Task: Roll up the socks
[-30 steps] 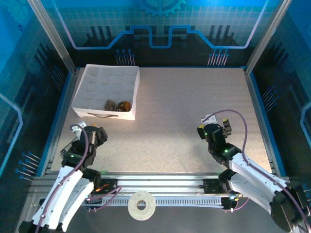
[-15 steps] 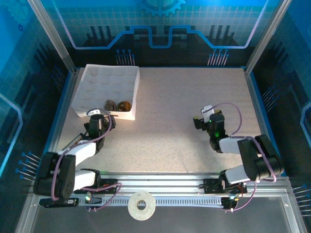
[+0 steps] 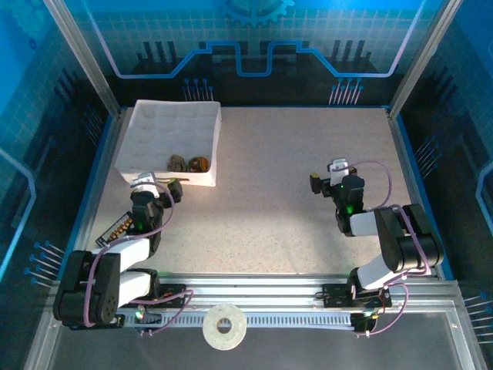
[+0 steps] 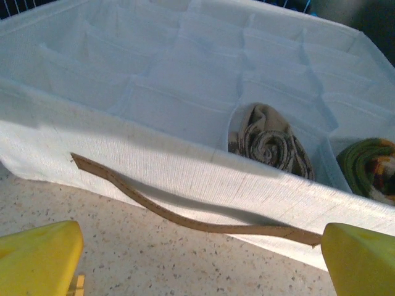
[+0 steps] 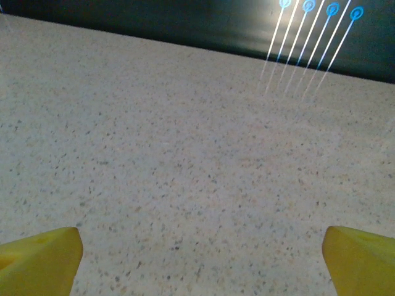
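Two rolled socks sit in neighbouring front-right compartments of the white tray. The tan argyle sock lies left of the olive-green and orange sock. My left gripper hovers just in front of the tray's near wall, open, with nothing held between its yellow fingertips. Over bare table at the right, my right gripper is open with nothing between its fingertips.
A thin brown strap handle hangs along the tray's front wall. A roll of tape rests on the rail by the arm bases. Blue-lit walls and metal posts ring the table.
Both arms have folded back at the elbows, and both grippers have moved away from the bases, the left one up to the tray's front wall. Both stay open.
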